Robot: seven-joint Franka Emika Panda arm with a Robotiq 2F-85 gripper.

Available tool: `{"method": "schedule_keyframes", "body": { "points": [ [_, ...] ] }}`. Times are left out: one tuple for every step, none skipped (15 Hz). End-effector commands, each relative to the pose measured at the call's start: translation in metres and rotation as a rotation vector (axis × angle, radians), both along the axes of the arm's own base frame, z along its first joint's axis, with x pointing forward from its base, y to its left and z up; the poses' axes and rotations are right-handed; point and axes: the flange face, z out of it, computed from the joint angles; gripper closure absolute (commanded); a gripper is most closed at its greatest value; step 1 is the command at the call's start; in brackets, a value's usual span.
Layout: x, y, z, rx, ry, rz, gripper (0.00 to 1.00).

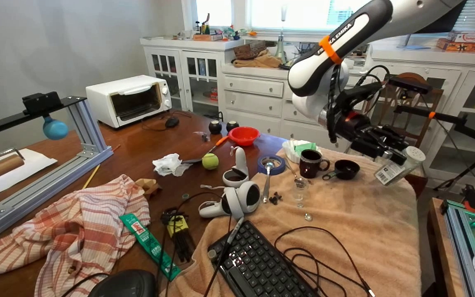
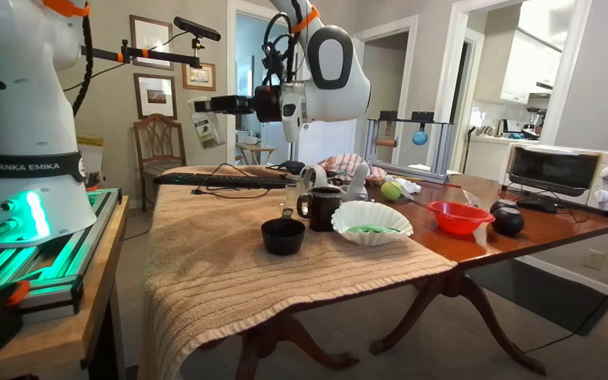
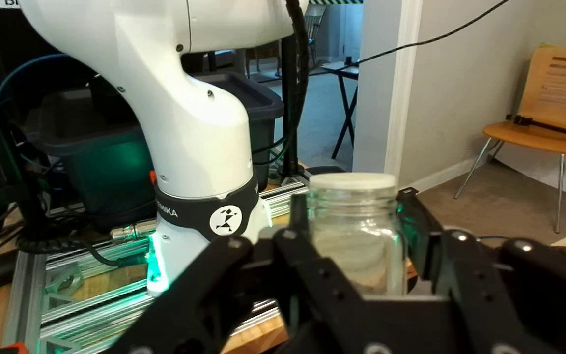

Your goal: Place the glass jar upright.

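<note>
Keyboard (image 1: 260,262) on tan towel (image 1: 369,218), wooden table (image 1: 132,146) beneath, white cabinets (image 1: 254,87) beyond — the hand (image 3: 353,216) grips a tilted glass jar (image 1: 401,167).

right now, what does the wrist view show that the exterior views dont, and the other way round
Only the wrist view: the pale wooden chair with metal legs and the dark bin.
Only the exterior views, both of them: the red bowl, the tennis ball and the white toaster oven.
All share: the gripper, closed on the white-topped glass jar.
</note>
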Motion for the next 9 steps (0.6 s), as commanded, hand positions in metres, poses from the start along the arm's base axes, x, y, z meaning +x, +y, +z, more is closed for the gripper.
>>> {"method": "schedule_keyframes", "body": {
  "points": [
    [0.011,-0.020,-0.032,0.040,0.012,-0.059,0.76],
    [0.012,-0.024,-0.039,0.045,0.006,-0.076,0.76],
    [0.014,-0.027,-0.046,0.050,-0.015,-0.096,0.76],
    [0.016,-0.029,-0.052,0.055,-0.028,-0.116,0.76],
    [0.017,-0.030,-0.062,0.064,-0.020,-0.143,0.76],
    [0.018,-0.030,-0.067,0.068,-0.026,-0.160,0.76],
    [0.018,-0.031,-0.073,0.067,-0.011,-0.183,0.76],
    [0.018,-0.031,-0.078,0.072,0.000,-0.204,0.76],
    [0.017,-0.031,-0.085,0.081,0.013,-0.224,0.76]
  ]
}}
